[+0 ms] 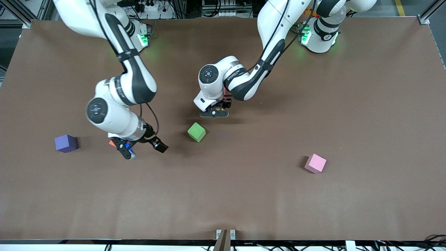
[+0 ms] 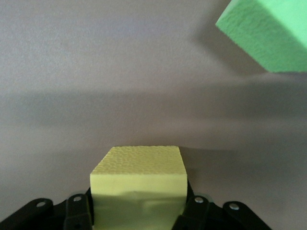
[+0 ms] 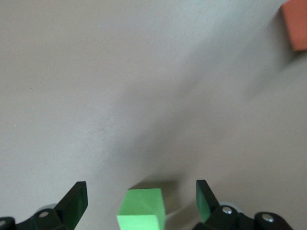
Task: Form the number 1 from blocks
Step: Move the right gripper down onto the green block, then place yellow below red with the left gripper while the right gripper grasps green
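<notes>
Matte foam, pebbled: yellow cube [image 2: 137,184] clamped in the left gripper [image 1: 216,111], above centre frame, over bare brown table [image 1: 244,195]. Green cube [image 1: 196,131] just below it, tilted. Pink cube [image 1: 315,163] lower right, open room around. Right gripper [image 1: 144,149], centre-left, jaws spread wide, empty.
</notes>
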`<state>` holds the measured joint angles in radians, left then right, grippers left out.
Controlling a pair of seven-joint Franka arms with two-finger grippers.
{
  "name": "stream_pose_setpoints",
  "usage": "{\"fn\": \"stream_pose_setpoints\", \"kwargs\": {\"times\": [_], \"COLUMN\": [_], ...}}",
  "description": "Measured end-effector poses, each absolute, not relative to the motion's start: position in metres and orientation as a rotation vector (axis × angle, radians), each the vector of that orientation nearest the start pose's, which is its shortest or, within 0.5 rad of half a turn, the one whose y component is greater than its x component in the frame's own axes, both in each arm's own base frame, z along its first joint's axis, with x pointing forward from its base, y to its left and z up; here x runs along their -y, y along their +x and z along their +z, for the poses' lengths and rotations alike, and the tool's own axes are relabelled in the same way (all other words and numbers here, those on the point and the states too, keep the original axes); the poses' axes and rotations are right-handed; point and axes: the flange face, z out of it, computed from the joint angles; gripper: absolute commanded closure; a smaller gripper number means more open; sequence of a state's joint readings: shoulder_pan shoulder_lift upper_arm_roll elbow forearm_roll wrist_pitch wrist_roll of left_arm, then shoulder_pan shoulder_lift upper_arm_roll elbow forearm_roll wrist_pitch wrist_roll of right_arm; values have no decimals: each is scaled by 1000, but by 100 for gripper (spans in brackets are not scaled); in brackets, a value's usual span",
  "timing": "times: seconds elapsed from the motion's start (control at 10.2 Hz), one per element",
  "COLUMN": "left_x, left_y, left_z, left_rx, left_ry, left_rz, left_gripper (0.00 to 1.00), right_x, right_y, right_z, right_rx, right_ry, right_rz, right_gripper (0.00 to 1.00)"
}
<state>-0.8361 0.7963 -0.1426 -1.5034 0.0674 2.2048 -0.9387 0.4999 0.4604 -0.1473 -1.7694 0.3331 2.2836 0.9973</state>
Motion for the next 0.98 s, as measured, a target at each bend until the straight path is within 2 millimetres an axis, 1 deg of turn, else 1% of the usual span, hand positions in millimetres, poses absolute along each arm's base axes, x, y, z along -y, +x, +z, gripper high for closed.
{"fn": "stream_pose_setpoints", "kwargs": {"times": [0.2, 0.29, 0.39, 0.49, 0.59, 0.68, 0.78, 0.98], "left_x": [571, 569, 567, 565, 564, 559, 549, 520], "left_y": [405, 406, 411, 416, 424, 436, 452, 488], "left_z": [191, 190, 192, 196, 206, 218, 232, 257], "left_rx": [-96, -91, -74, -41, 0, 43, 84, 184], "left_ry": [-3073, -3068, -3071, -3078, -3090, -3105, -3119, -3140], "left_rz": [167, 171, 168, 157, 139, 118, 96, 58], "left_gripper": [0, 0, 0, 0, 0, 0, 0, 0], "right_x": [-277, -286, -291, -294, -297, -299, -305, -323], "right_y": [609, 606, 605, 604, 604, 602, 600, 592], "right_z": [287, 275, 267, 262, 260, 259, 258, 252], "right_rx": [-1234, -1231, -1226, -1221, -1216, -1210, -1198, -1158], "right_ry": [-2680, -2691, -2703, -2710, -2715, -2719, -2726, -2740], "right_rz": [72, 72, 77, 80, 82, 82, 83, 68], "right_gripper": [0, 0, 0, 0, 0, 0, 0, 0]}}
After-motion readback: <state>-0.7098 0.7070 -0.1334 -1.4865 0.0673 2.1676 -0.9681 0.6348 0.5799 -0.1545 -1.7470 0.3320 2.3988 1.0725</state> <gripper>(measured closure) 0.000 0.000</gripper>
